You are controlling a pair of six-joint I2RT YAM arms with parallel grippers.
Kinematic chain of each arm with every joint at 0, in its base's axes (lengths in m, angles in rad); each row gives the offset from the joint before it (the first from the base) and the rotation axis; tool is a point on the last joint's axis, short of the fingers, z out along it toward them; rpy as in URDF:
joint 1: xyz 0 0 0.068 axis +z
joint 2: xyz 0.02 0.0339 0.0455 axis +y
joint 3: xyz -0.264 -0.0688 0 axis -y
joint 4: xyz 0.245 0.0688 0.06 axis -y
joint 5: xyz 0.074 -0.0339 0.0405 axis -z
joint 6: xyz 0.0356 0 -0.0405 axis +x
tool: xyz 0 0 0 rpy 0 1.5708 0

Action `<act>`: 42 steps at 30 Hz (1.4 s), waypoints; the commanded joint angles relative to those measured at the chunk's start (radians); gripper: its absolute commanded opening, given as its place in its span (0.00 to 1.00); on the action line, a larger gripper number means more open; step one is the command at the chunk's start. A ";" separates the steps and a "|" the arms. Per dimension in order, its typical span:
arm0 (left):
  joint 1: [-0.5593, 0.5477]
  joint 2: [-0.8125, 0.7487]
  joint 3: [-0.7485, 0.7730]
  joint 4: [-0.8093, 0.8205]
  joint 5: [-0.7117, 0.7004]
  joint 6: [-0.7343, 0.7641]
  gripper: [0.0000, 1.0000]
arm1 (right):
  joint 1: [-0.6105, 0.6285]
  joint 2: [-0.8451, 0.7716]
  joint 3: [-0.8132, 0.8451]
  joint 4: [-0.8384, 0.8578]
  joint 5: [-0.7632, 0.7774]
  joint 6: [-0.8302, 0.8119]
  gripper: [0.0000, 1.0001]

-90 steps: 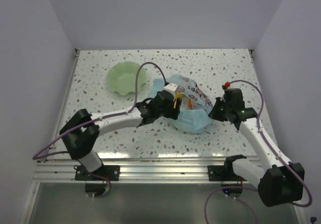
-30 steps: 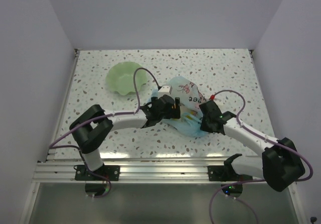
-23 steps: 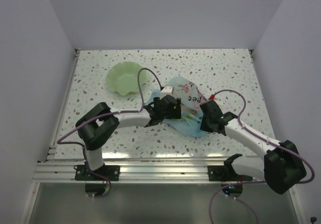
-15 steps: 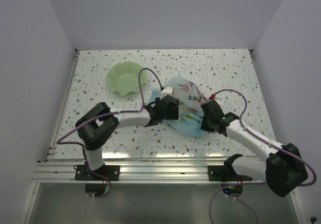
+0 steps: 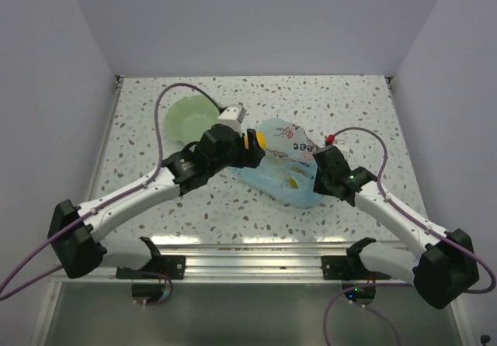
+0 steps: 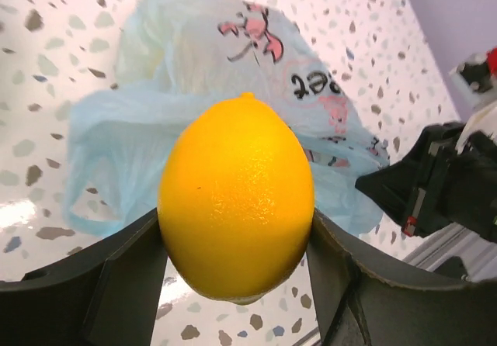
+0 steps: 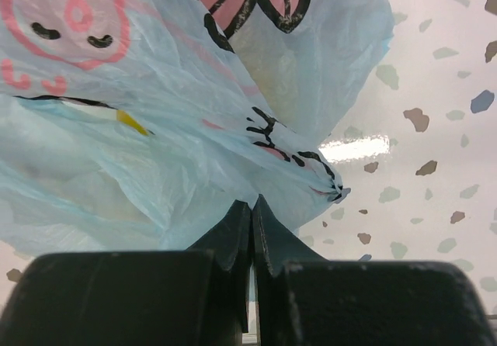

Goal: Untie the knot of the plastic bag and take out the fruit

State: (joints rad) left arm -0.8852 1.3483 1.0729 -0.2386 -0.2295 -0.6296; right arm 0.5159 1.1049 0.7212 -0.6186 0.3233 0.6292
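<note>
Item 1, left gripper [image 5: 252,141]: your left arm reaches across the speckled table [image 5: 349,105]. Its jaws are spread around a yellow lemon [image 6: 237,195], with one dark finger [image 6: 128,272] pressed to each side. The lemon is held lifted over the left part of the bag, pointed end away from the wrist camera.

Item 2, right gripper [image 7: 251,206]: your right jaws are pressed together, pinching a gathered fold at the right edge of the plastic bag [image 5: 283,185], a little above the table surface.

Item 3, plastic bag: thin, translucent and light blue, with a pink-and-dark cartoon print. It lies crumpled on the table between your two grippers, with the print showing on its back part. A small yellow patch shows through the film near the middle; you cannot tell what it is.

Item 4, bowl [image 5: 186,117]: pale green with a wavy rim, at the back left of the table, behind the left arm and apart from the bag. A purple cable [image 5: 167,98] arcs over it
</note>
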 commanded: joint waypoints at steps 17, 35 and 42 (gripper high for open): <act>0.597 0.458 0.317 -0.007 0.033 0.149 0.46 | -0.004 -0.020 0.110 0.037 -0.105 -0.184 0.00; 0.620 0.473 0.311 0.002 0.091 0.157 1.00 | -0.004 -0.060 0.110 0.016 -0.096 -0.204 0.00; 0.433 0.204 0.144 -0.016 0.073 0.168 1.00 | -0.004 -0.154 0.083 0.019 -0.067 -0.215 0.00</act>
State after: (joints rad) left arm -0.3496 1.6779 1.2594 -0.2779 -0.1616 -0.4774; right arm 0.5156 0.9882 0.7979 -0.6132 0.2356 0.4305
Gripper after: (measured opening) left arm 0.997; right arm 0.010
